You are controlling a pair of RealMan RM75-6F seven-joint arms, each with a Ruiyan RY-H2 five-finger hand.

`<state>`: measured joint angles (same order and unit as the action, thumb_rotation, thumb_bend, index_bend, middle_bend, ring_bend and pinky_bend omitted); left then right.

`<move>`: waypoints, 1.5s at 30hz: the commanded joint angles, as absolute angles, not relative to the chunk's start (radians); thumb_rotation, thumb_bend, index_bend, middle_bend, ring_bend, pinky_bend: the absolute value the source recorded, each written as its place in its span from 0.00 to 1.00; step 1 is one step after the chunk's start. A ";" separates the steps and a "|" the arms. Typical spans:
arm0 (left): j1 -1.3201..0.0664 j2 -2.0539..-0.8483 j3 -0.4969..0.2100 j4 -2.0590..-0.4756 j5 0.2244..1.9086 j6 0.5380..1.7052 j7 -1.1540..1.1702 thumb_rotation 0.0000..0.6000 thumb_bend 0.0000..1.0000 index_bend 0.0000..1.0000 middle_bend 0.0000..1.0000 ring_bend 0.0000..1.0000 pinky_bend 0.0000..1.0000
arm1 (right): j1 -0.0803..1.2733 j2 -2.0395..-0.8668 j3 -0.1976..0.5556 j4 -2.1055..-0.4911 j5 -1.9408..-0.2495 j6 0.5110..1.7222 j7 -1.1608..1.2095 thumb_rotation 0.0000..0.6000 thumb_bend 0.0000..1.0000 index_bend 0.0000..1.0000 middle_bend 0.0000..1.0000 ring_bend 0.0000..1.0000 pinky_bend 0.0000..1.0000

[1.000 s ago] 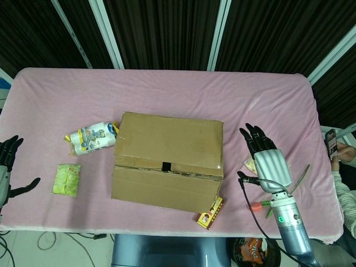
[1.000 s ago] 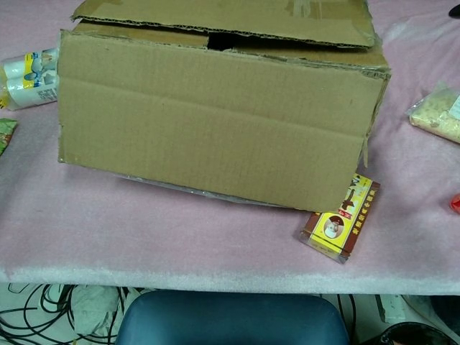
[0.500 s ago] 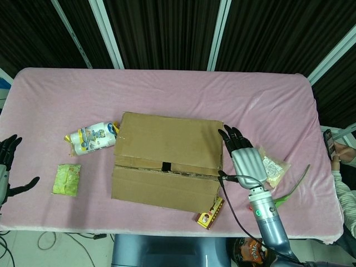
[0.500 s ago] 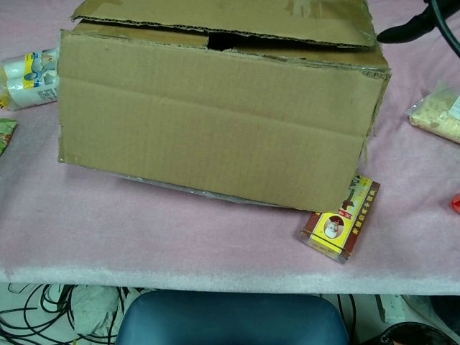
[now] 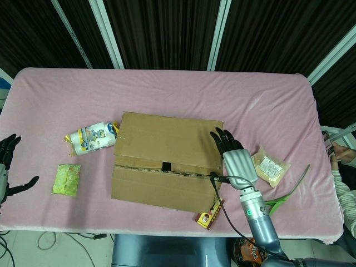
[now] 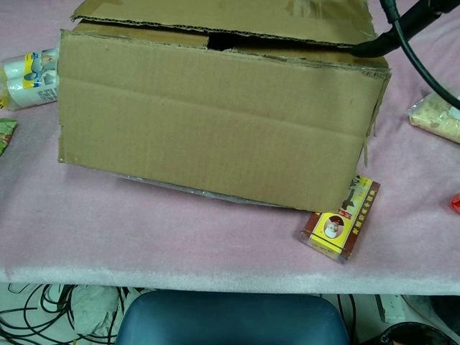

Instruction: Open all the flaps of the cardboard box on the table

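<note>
Sliding my right robot hand [image 5: 233, 156] in from the side, fingers spread and holding nothing, I've reached the cardboard box's [image 5: 167, 161] right edge mid-bench [image 5: 167, 89] — flaps unopened, left robot hand [image 5: 6, 167] idle, spread.

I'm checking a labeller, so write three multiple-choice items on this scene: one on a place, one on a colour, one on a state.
1. Where is the right hand?
A. at the cardboard box's right edge
B. on the green packet
C. off the table

2. What colour is the table cover?
A. blue
B. pink
C. white

3. How do the top flaps of the cardboard box stand?
A. all folded outward
B. torn off
C. lying closed

Key: 1 A, its fingers reach over that edge; 2 B, pink cloth shows all round; 3 C, one big flap lies over the top, its free edge near the front wall.
</note>
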<state>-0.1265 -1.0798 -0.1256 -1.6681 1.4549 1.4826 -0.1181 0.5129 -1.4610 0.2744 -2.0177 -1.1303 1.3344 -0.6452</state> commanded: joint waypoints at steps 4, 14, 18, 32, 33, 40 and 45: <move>-0.127 -1.078 -0.127 -1.669 1.452 1.485 -0.122 1.00 0.13 0.00 0.01 0.00 0.00 | 0.526 -1.480 0.278 -1.987 -1.118 1.337 -0.636 1.00 0.23 0.00 0.00 0.00 0.23; -0.130 -1.076 -0.126 -1.669 1.448 1.483 -0.125 1.00 0.13 0.00 0.01 0.00 0.00 | 0.553 -1.505 0.275 -1.927 -1.111 1.342 -0.651 1.00 0.23 0.00 0.00 0.00 0.23; -0.130 -1.076 -0.126 -1.668 1.446 1.485 -0.127 1.00 0.13 0.00 0.01 0.00 0.00 | 0.561 -1.516 0.278 -1.900 -1.146 1.357 -0.642 1.00 0.29 0.00 0.00 0.00 0.23; -0.132 -1.076 -0.124 -1.670 1.444 1.484 -0.133 1.00 0.13 0.00 0.01 0.00 0.00 | 0.580 -1.502 0.335 -1.893 -1.174 1.386 -0.598 1.00 0.42 0.00 0.00 0.00 0.23; -0.132 -1.076 -0.124 -1.670 1.444 1.484 -0.132 1.00 0.13 0.00 0.01 0.00 0.00 | 0.583 -1.500 0.341 -1.893 -1.175 1.388 -0.598 1.00 0.41 0.00 0.00 0.00 0.23; -0.134 -1.076 -0.124 -1.668 1.440 1.480 -0.132 1.00 0.13 0.00 0.01 0.00 0.00 | 0.631 -1.471 0.441 -1.893 -1.126 1.381 -0.609 1.00 0.40 0.00 0.00 0.00 0.23; -0.135 -1.076 -0.122 -1.666 1.436 1.473 -0.134 1.00 0.13 0.00 0.01 0.00 0.00 | 0.686 -1.446 0.532 -1.846 -1.043 1.355 -0.619 1.00 0.39 0.00 0.00 0.00 0.23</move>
